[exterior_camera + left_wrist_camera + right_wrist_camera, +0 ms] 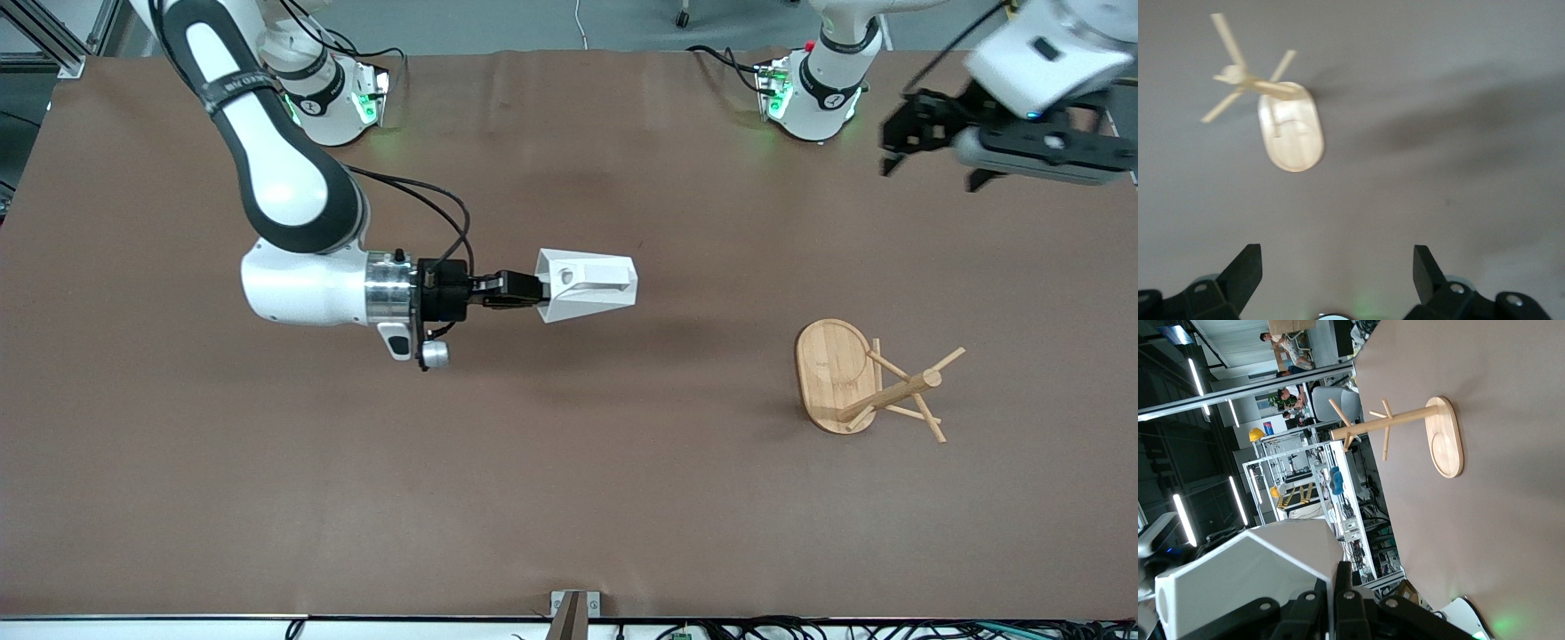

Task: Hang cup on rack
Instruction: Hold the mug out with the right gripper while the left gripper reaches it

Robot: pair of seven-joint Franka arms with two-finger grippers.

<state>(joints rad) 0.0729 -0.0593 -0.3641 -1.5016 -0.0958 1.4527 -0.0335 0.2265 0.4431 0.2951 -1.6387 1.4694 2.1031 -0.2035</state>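
In the front view my right gripper [533, 292] is in the air over the middle of the brown surface [569, 498]. Its fingers [511, 286] are clamped on the white faceted cup [589, 285], which lies on its side, and the round hole in its blocky handle shows. The bamboo rack [867, 382] stands on the surface toward the left arm's end, well apart from the cup. Its oval base is flat on the surface and its thin pegs stick out from the central post. My left gripper [925, 147] is high over that same end of the surface and this arm is moving.

In the left wrist view I see what the front view does not make clear: my left fingers [1245, 270] are wide apart and hold nothing. Under them is the rack [1288, 130] on the bare surface [1458, 187].

In the right wrist view the cup [1248, 573] is very close, a large white angular body, and my right fingers [1341, 600] press together on its edge. The rack [1441, 437] shows from the side here, so I see its post upright from the base with the pegs near its top end.
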